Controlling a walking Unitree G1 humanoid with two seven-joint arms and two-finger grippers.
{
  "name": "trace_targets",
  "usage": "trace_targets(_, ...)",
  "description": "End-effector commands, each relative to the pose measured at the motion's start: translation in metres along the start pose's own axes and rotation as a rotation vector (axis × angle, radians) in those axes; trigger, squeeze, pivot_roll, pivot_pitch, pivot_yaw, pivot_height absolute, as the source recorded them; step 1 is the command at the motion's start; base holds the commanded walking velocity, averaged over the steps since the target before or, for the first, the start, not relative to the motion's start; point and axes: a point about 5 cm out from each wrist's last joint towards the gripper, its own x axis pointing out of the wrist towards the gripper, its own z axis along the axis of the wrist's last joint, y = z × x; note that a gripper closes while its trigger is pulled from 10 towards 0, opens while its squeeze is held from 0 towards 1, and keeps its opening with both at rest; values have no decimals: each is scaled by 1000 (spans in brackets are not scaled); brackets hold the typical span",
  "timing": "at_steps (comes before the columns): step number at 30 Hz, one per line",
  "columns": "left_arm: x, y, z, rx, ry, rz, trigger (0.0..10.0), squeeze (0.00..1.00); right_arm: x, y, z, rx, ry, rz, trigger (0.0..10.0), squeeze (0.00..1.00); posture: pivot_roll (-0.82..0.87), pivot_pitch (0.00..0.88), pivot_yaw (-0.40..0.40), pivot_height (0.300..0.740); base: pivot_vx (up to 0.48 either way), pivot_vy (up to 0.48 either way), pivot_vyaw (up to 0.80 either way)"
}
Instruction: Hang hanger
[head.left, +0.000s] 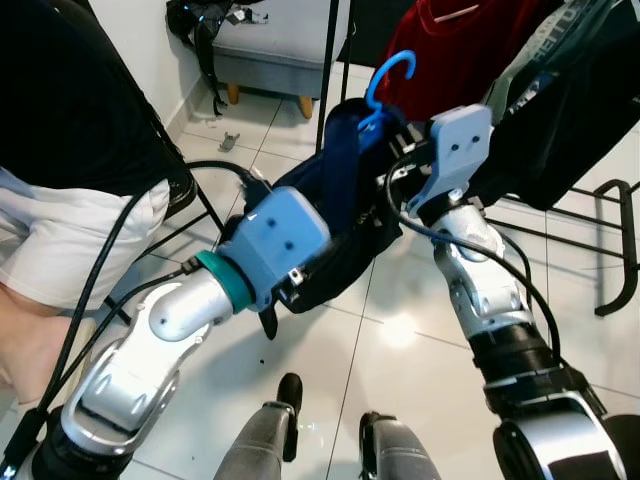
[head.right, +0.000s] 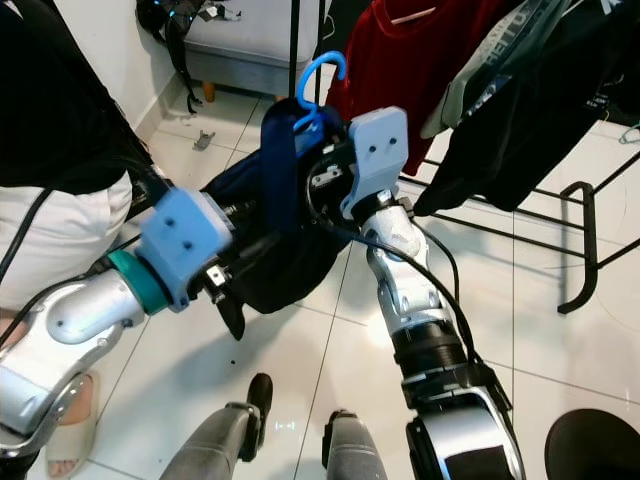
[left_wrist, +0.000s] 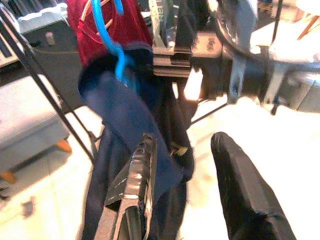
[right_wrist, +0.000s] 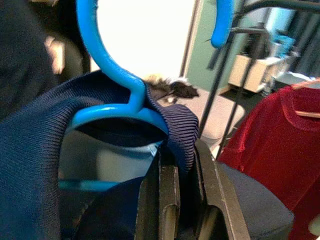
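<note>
A black metal clothes rack (head.left: 612, 245) carries a red velvet top (head.left: 450, 50). Before it, the navy knitted garment (head.left: 340, 200) hangs on a bright blue plastic hanger (head.left: 385, 80). The right gripper (right_wrist: 182, 165) is clamped on its collar; the left gripper (left_wrist: 195, 195), jaws wide, sits beside the fabric.

We identify a home interior, at a laundry or dressing corner. A black clothes rack (head.left: 610, 240) stands on a glossy white tiled floor (head.left: 390, 340). A red garment (head.left: 450, 50) and dark garments (head.left: 560, 110) hang on the rack. Beyond the rack, a grey upholstered seat (head.left: 275, 45) with wooden legs stands near the white wall (head.left: 140, 50).
</note>
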Motion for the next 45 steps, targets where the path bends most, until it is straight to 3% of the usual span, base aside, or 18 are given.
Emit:
trace_targets(1,-1,2,0,-35,21,-3,10000,0,-1,6,7,-49,-43,66,10000,0,-8,198,56,740,0,0,0)
trace_targets(5,3,14,-5,-9,56,92,10000,0,-2,12,9,-87,-53,131,10000,0,-11,194,53,740,0,0,0)
trace_targets(9,1,26,-23,15,179,178,10000,0,-3,19,13,-107,-75,195,10000,0,-17,189,39,740,0,0,0)
trace_targets(10,-2,27,-29,18,226,179,10000,263,-2,20,15,-104,-85,207,10000,0,-14,189,38,740,0,0,0)
trace_targets(12,-2,27,-29,18,226,179,10000,263,-2,20,15,-104,-85,207,10000,0,-14,189,38,740,0,0,0)
trace_targets(13,-4,26,-33,16,253,175,10000,1000,-2,21,17,-102,-90,212,10000,0,-14,189,38,740,0,0,0)
trace_targets(19,-11,28,-39,-32,302,216,10000,1000,1,23,22,-94,-109,227,10000,0,-5,182,29,740,0,0,0)
trace_targets(20,-14,30,-41,-65,331,239,10000,749,2,24,23,-89,-117,233,10000,0,-3,181,27,740,0,0,0)
trace_targets(21,-14,30,-41,-65,331,239,10000,749,2,24,23,-89,-117,233,10000,0,-3,181,27,740,0,0,0)
trace_targets(22,-16,32,-43,-97,348,258,10000,0,3,26,24,-84,-123,241,10000,0,0,179,26,740,0,0,0)
trace_targets(25,-15,34,-43,-151,372,284,10000,0,3,30,26,-77,-130,268,10000,0,1,178,26,740,0,0,0)
trace_targets(26,-14,34,-44,-155,376,286,8235,0,3,31,26,-77,-131,274,10000,0,1,178,26,740,0,0,0)
trace_targets(27,-14,35,-44,-158,384,290,2196,0,2,33,26,-77,-133,282,10000,0,1,178,26,740,0,0,0)
trace_targets(30,-13,35,-45,-161,390,292,2196,0,2,34,27,-77,-134,288,10000,0,1,178,26,740,0,0,0)
trace_targets(31,-13,35,-45,-164,397,294,0,0,2,34,27,-76,-135,294,10000,0,1,178,26,740,0,0,0)
trace_targets(36,-14,34,-46,-190,413,299,0,0,1,35,27,-78,-136,306,10000,0,1,177,29,740,0,0,0)
trace_targets(41,-13,28,-43,-359,383,264,0,0,0,35,25,-73,-124,323,10000,0,0,181,31,740,0,0,0)
trace_targets(45,-11,26,-39,-392,357,249,0,0,-1,34,24,-66,-119,317,10000,0,1,183,33,740,0,0,0)
